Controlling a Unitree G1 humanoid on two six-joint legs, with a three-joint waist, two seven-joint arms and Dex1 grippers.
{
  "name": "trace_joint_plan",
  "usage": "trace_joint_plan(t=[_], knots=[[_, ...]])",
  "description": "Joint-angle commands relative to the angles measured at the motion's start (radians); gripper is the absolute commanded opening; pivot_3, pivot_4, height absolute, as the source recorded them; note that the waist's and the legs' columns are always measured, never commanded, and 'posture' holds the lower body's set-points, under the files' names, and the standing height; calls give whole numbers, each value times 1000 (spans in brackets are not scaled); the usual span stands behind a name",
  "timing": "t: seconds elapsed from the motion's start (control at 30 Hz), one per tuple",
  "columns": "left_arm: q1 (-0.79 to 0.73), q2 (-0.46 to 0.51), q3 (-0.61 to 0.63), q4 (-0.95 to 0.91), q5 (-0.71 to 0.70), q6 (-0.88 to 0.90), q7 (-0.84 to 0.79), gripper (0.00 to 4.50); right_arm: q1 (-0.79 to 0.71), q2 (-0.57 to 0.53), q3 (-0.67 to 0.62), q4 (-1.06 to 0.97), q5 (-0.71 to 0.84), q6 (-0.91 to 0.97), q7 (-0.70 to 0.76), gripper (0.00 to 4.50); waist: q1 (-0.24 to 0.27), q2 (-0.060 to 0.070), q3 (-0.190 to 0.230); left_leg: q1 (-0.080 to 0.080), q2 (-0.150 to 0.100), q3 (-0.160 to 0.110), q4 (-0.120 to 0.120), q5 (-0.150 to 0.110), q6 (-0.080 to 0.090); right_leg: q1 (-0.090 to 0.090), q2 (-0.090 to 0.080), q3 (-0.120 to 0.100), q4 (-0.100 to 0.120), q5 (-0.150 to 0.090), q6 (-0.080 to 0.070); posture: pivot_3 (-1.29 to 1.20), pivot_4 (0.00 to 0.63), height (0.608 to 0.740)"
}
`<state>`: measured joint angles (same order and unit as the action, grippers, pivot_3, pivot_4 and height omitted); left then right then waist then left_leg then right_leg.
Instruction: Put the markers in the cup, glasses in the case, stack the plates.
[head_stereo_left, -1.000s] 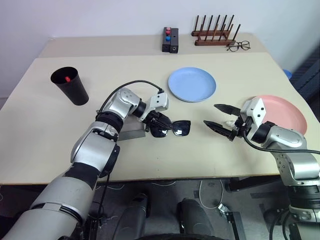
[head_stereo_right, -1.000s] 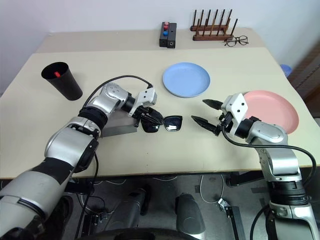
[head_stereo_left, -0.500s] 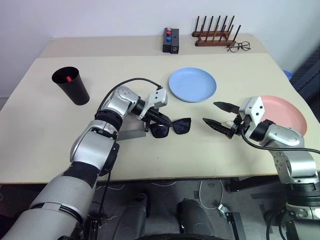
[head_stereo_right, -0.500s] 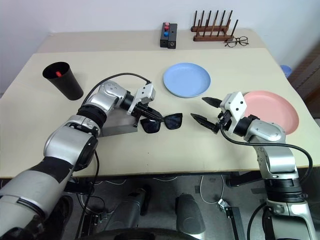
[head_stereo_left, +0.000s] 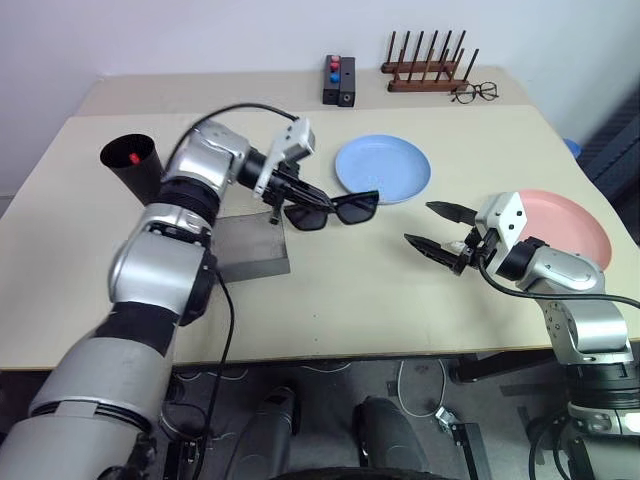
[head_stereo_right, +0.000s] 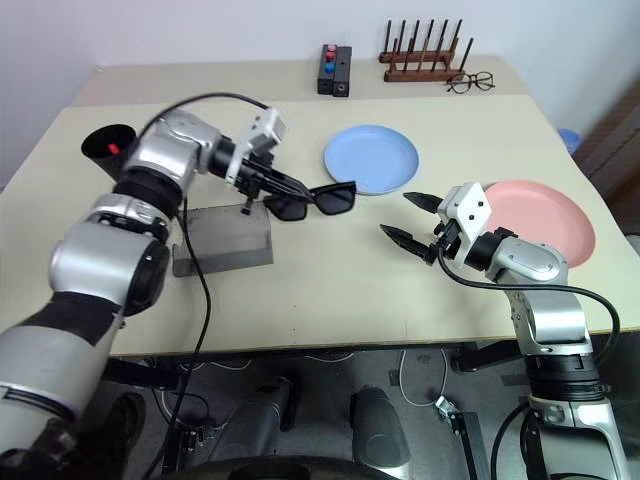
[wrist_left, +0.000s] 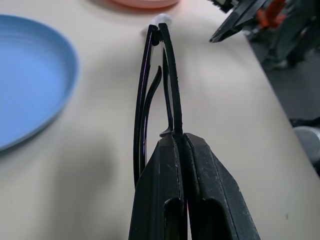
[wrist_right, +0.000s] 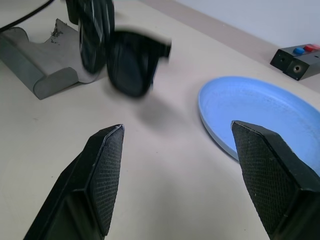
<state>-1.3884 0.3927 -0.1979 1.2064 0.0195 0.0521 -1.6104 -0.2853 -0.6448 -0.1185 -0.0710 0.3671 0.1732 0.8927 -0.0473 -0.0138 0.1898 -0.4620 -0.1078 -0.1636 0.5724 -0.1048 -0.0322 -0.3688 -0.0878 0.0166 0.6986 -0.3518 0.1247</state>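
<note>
We see the left gripper (head_stereo_left: 281, 193) clamped tight on the black-framed sunglasses (head_stereo_left: 333, 210), carrying them in the air above the middle of the table (head_stereo_left: 330, 300), clear of its surface. From the left wrist camera, both black fingers (wrist_left: 165, 200) pinch the frame's edge with no gap between them. The grey case (head_stereo_left: 248, 247) lies on the table just below and to the left of the raised sunglasses, nearer the front edge. The right gripper (head_stereo_left: 436, 228) hovers with its jaws spread wide and nothing between them, pointing toward the sunglasses from the right-hand side. The light blue plate (head_stereo_left: 383, 168) sits just behind the sunglasses toward the back edge; the salmon pink plate (head_stereo_left: 577, 225) rests near the right edge, well apart from it. The black cup (head_stereo_left: 135, 165) stands near the left edge, a red-capped marker (head_stereo_left: 134, 157) showing inside it.
</note>
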Motion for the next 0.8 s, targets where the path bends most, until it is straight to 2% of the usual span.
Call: trace_joint_plan(t=[0.03,0.17,0.37,0.6,0.8], knots=[[-42,104,-35,-31,-49,3,-4,42,-25,6,0,-1,3,-22,7,3484,-1,0,0,0,0,0,0,0,0,0,0,0,0,0,0,0,150,738],[-28,231,-121,-76,-149,90,-4,42,-38,12,13,13,0,-27,13,3484,1,0,0,0,0,0,0,0,0,0,0,0,0,0,0,0,150,738],[80,384,-260,-213,-310,167,-4,42,-67,15,28,38,6,-26,33,3484,4,0,1,0,0,-1,0,0,0,1,0,1,0,0,0,0,150,738],[206,452,-338,-321,-471,282,-4,42,-92,25,42,48,4,-23,44,3484,3,0,1,-1,0,-1,0,0,0,-1,0,2,0,0,0,0,150,738],[295,469,-393,-364,-484,232,-4,42,-77,17,29,69,6,-43,63,3484,5,0,1,0,0,0,0,0,0,-1,0,3,0,0,0,0,150,738]])
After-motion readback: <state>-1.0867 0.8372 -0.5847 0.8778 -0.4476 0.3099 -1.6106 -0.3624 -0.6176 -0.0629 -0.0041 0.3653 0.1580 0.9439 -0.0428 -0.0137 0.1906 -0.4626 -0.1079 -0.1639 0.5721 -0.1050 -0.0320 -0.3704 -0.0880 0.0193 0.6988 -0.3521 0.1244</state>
